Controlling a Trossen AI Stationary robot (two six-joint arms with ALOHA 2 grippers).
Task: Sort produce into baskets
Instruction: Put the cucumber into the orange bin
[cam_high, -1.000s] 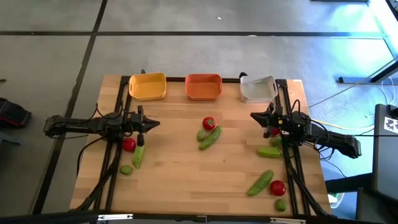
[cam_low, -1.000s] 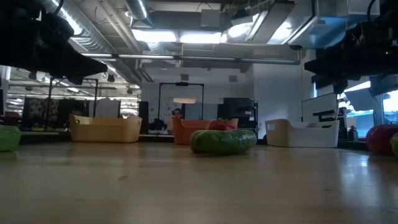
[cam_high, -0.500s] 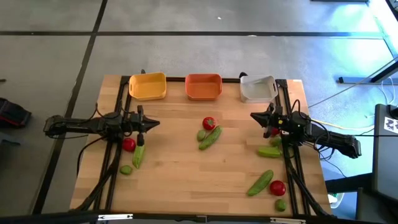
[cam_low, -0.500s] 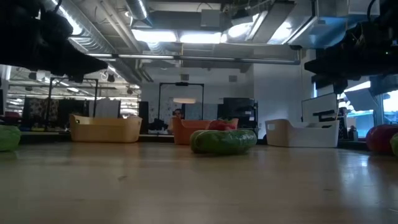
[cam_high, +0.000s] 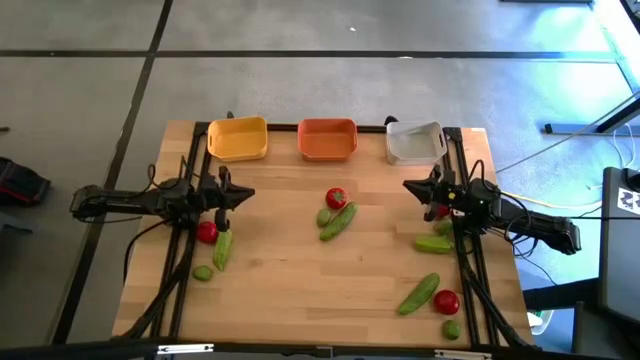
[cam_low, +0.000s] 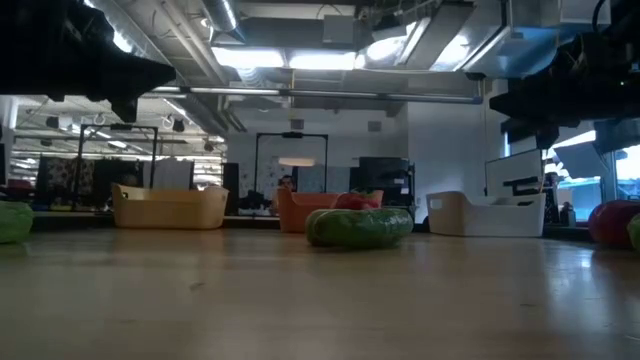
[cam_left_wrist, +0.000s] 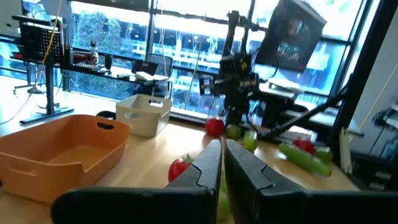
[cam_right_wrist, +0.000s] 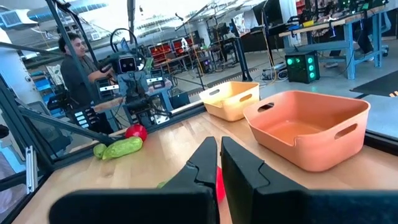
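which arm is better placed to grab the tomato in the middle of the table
Neither clearly. The middle tomato lies about midway between the left gripper and the right gripper. Both have their jaws shut and hold nothing; the right looks marginally closer, so I'd lean right.

- Three baskets (cam_high: 327, 139) stand in a row along the table's (cam_high: 290, 280) far edge.
- A tomato (cam_high: 336, 198), lime (cam_high: 324, 216) and cucumber (cam_high: 338, 221) cluster mid-table.
- More produce lies beside the left arm (cam_high: 150, 200).
- Further produce lies near the right arm (cam_high: 500, 212) and the near right corner.
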